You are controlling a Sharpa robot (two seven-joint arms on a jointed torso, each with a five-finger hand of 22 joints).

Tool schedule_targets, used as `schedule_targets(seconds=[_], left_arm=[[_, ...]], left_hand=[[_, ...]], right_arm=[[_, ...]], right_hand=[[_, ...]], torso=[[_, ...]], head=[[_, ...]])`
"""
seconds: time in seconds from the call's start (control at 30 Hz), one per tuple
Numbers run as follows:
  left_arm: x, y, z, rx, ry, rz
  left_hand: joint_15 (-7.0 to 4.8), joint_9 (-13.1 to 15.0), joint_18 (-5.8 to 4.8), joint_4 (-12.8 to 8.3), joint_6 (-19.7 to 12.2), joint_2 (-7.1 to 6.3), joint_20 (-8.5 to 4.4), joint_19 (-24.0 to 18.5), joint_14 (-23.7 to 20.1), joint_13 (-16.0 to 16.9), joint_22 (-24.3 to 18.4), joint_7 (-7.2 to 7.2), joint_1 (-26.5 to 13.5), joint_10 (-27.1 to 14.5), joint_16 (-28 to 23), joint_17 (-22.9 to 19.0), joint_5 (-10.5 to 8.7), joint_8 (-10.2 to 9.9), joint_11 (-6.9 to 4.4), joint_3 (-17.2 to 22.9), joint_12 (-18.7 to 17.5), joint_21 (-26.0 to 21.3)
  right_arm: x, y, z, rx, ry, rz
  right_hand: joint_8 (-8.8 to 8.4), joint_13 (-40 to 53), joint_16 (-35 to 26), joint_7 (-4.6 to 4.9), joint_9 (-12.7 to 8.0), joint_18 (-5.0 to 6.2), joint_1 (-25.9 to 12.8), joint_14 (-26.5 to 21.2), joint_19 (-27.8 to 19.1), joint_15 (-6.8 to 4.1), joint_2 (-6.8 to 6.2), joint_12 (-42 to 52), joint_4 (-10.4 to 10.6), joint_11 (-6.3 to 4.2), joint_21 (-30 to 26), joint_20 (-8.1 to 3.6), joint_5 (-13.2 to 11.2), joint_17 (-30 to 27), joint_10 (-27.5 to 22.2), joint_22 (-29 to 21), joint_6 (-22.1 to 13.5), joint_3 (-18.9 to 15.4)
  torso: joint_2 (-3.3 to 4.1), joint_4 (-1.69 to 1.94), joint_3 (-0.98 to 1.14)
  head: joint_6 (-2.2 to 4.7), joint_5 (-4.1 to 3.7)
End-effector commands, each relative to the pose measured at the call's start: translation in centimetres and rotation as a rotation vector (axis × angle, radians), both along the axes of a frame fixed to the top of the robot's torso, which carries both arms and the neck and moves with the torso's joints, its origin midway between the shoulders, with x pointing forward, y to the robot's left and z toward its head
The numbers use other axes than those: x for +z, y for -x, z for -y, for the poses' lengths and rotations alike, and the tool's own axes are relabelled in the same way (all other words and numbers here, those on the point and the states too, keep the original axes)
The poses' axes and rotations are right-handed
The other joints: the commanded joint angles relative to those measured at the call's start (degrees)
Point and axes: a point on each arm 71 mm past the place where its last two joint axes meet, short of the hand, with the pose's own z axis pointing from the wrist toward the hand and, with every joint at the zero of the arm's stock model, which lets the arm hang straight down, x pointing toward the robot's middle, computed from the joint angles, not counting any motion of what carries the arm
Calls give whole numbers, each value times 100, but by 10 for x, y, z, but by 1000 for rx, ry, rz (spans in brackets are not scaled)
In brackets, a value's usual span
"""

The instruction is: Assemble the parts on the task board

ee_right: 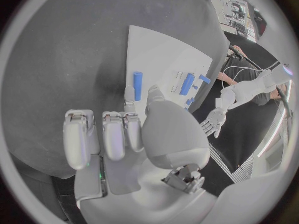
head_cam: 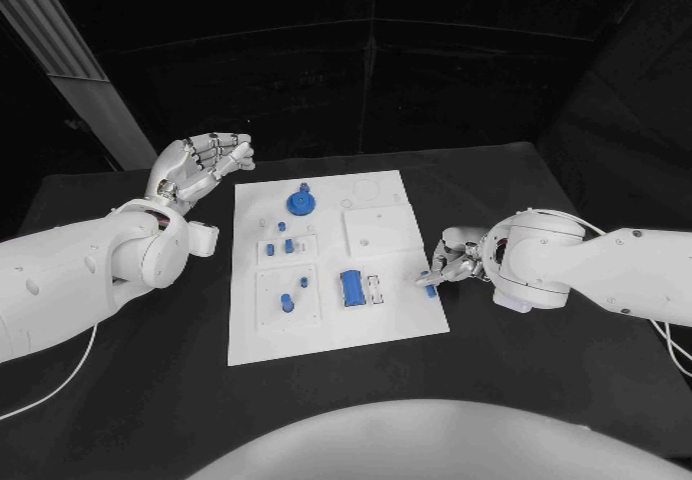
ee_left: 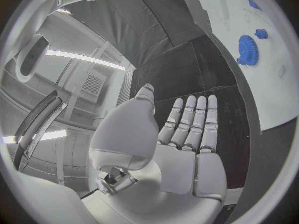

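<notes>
Black tabletop fills the scene, with the white rectangular task board (head_cam: 387,322) lying flat at its middle between the 2 white arms. On the board's far end stands a round blue toothed gear (head_cam: 300,203), with a small blue knob just beyond it. Nearer the middle sit several small blue pegs (head_cam: 289,245) in raised white squares, and a larger blue rectangular block (head_cam: 351,288) stands beside a white slot.

At the board's right edge, the silver right hand (head_cam: 450,262) is open around a short blue cylindrical pin (head_cam: 428,284), the pin's lower end touching the board; the right wrist view shows the same pin (ee_right: 137,79) resting on the white plate between the open thumb and fingertips.

Off the board's far left corner, the silver left hand (head_cam: 202,165) is raised with fingers straight and held apart from the thumb, holding nothing; its palm (ee_left: 187,154) faces the wrist camera.
</notes>
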Motion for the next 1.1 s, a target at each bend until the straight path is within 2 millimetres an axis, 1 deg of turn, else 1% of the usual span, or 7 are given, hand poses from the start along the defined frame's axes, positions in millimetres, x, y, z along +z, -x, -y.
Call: schedule_targets(seconds=[0.03, 0.2, 0.43, 0.57, 0.67, 0.8, 1.1], left_arm=[[8, 2, 1, -26, 39, 93], [8, 2, 1, -24, 39, 93], [8, 3, 1, -25, 39, 93], [8, 3, 1, -25, 39, 93], [8, 3, 1, -26, 40, 92], [8, 3, 1, -26, 40, 92], [8, 3, 1, -27, 40, 92]], left_hand=[[-3, -8, -58, 0, -51, 52, 0, 28, -23, -6, -6, 536, 9, -48, 25, -5, 36, 35, 8, -24, 24, -23], [-3, -8, -58, 0, -51, 52, 0, 28, -23, -6, -6, 536, 9, -48, 25, -5, 36, 35, 8, -24, 24, -23], [-3, -8, -58, 0, -51, 52, 0, 28, -23, -6, -6, 536, 9, -48, 25, -5, 36, 35, 8, -24, 24, -23], [-3, -8, -58, 0, -51, 52, 0, 28, -23, -6, -6, 536, 9, -48, 25, -5, 36, 35, 8, -24, 24, -23], [-3, -8, -58, 0, -51, 52, 0, 28, -23, -6, -6, 536, 9, -48, 25, -5, 36, 35, 8, -24, 24, -23], [-3, -8, -58, 0, -51, 52, 0, 28, -23, -6, -6, 536, 9, -48, 25, -5, 36, 35, 8, -24, 24, -23], [-3, -7, -58, 0, -48, 62, 0, 28, -22, -6, -9, 534, 16, -50, 38, -19, 43, 49, 7, -29, 36, -24]], right_arm=[[-1, 0, -1, 8, 19, -16], [-2, 0, -3, 14, 21, -20], [-3, -2, -4, 17, 28, -26], [-4, -2, -6, 25, 31, -32], [-5, -2, -8, 31, 35, -40], [-6, -3, -10, 41, 46, -54], [-8, -3, -15, 66, 68, -76]], right_hand=[[-29, 1508, 14, 11, -18, -86, 57, 617, 604, 29, 19, 15, -26, -2, 18, 29, 26, 1510, 607, 1509, 48, -12], [-61, 1508, 14, 6, -43, -86, 91, 617, 604, 25, 22, 15, -31, -6, 18, 27, 42, 1510, 607, 1509, 78, -23], [-212, 1508, 14, 20, -145, -86, 191, 617, 604, 27, 54, 15, -41, 0, 18, 24, 137, 1510, 607, 1509, 103, -50], [-341, 1508, 14, 43, -231, -86, 278, 617, 604, 43, 76, 15, -61, 19, 18, 33, 191, 1510, 607, 1509, 107, -66], [-455, 1508, 14, 60, -309, -86, 369, 617, 604, 60, 86, 15, -92, 37, 18, 46, 327, 1510, 607, 1509, 133, -74], [-689, 1508, 14, 111, -472, -86, 561, 617, 604, 97, 109, 15, -194, 79, 18, 77, 410, 1510, 607, 1509, 122, -50], [-883, 1508, 14, 142, -626, -86, 692, 617, 604, 132, 200, 15, -271, 108, 18, 110, 415, 1510, 607, 1509, 156, 29]], torso=[[-3, 0, -2], [-1, -3, -1], [2, 3, 1], [-1, -3, 1], [0, 0, 2], [-3, -2, 1], [1, 0, -1]], head=[[0, 14], [0, 24], [0, 31], [0, 34], [0, 32], [0, 33], [0, 34]])
